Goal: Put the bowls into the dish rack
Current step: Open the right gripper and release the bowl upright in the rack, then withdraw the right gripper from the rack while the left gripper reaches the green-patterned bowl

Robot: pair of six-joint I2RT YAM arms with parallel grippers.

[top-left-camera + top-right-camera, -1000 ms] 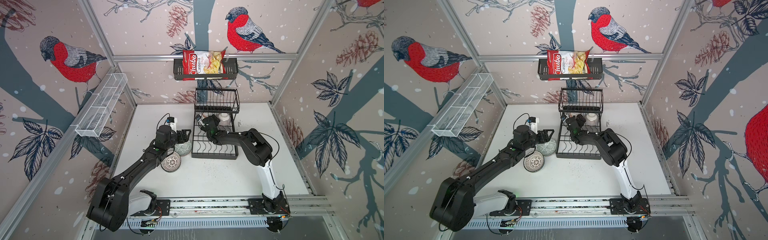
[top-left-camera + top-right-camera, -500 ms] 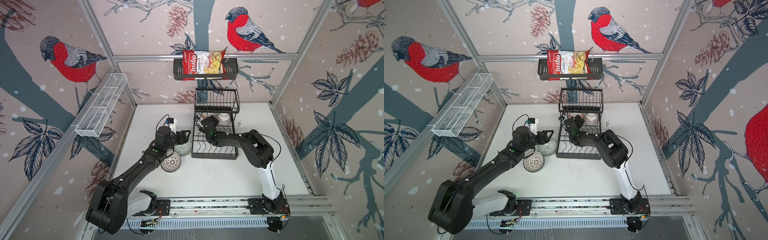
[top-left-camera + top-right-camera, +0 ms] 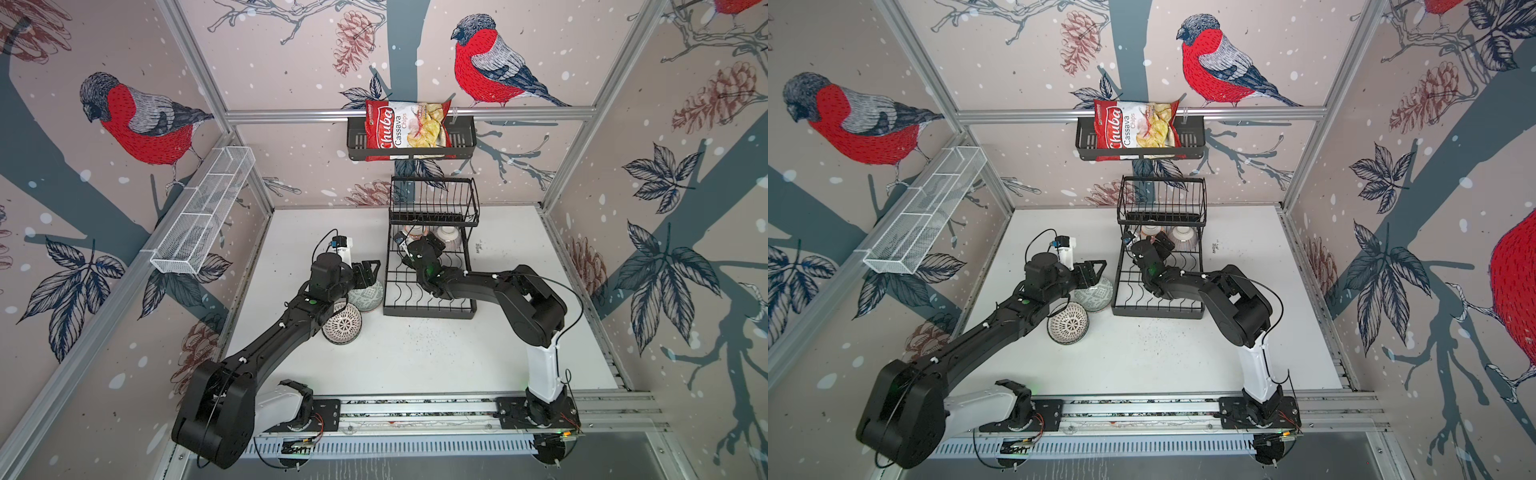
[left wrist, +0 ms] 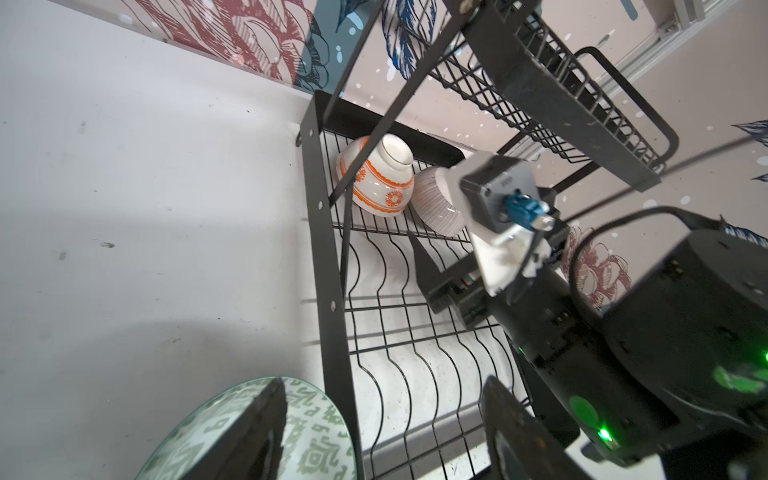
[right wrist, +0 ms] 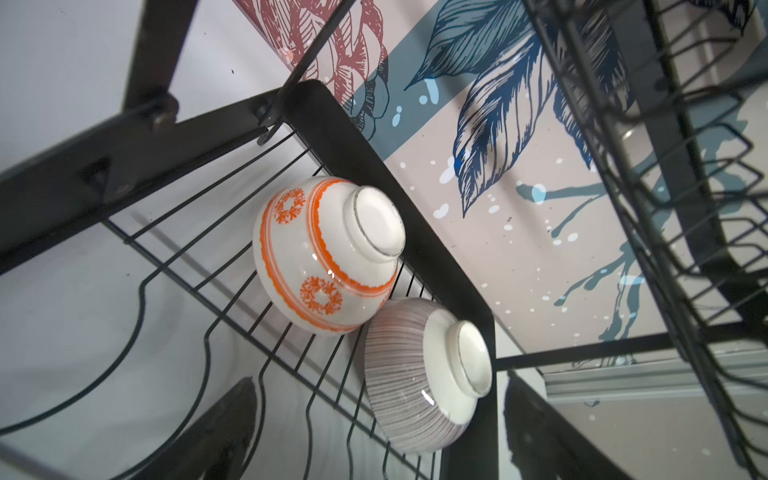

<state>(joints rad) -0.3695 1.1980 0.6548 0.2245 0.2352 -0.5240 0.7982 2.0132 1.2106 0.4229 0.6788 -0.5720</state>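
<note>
Left wrist view: the left gripper (image 4: 384, 384) hangs spread and empty well above the grey-green bowl (image 4: 316, 432), just beside the dish rack (image 4: 330, 257); left arm nearer

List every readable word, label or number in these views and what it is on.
"Chuba": red chip bag in the black wall shelf.
"Cassava Chips": same bag.
Small print on the table: too small to read.
Marking on the right arm's camera housing: blurred.

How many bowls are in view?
4: orange bowl and striped bowl at the far end of the dish rack; green bowl and dotted bowl on the table beside it. Others may be hidden.
</note>
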